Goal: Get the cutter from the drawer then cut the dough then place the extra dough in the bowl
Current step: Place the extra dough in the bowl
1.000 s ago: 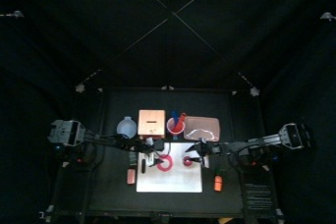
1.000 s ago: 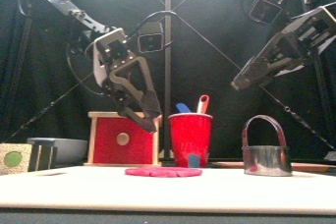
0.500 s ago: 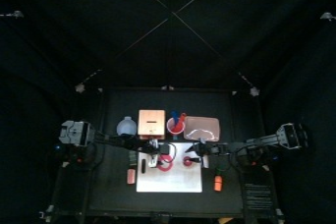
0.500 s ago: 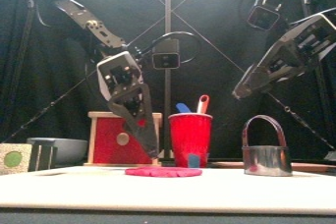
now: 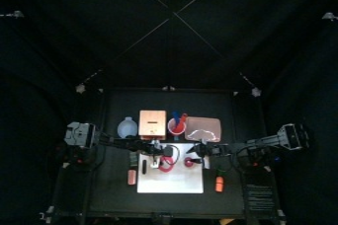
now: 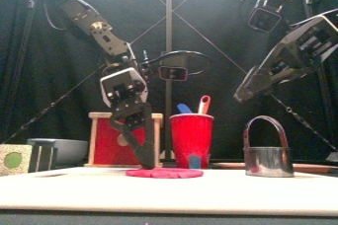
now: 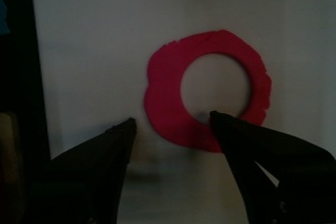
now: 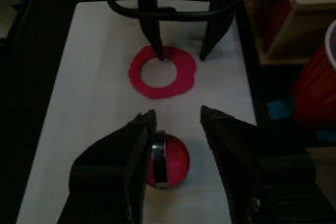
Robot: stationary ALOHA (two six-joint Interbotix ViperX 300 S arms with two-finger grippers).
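Top view: my left gripper [image 5: 161,154] and my right gripper [image 5: 201,155] hang side by side over the back edge of the white cutting board [image 5: 179,182], which lies at the middle of the table's [image 5: 227,106] front edge. The red dough ring [image 5: 168,164] lies flat on the board, near its middle. Behind the board stand, from left to right, the blue-grey bowl [image 5: 126,127], the wooden box [image 5: 152,121], the red cup [image 5: 176,124] and the pink tray [image 5: 214,122].

Front view: my left gripper points down at a slant, its tips just above the dough ring's left part. My right gripper hangs high on the right, well apart from the board. The cutter [image 6: 268,152] stands upright with its wire handle up, on the board, to the right of the dough ring. A blue knife [image 6: 185,109] and a red knife [image 6: 204,103] stick out of the cup. The box shows its red drawer front.

Left wrist view: my left jaws are spread wide and hold nothing; the near rim of the dough ring lies between their tips.

Right wrist view: my right jaws are also spread and empty. Ahead of them, my left gripper's tips come down at the ring's far edge. The cutter stands on the board under my right jaws.
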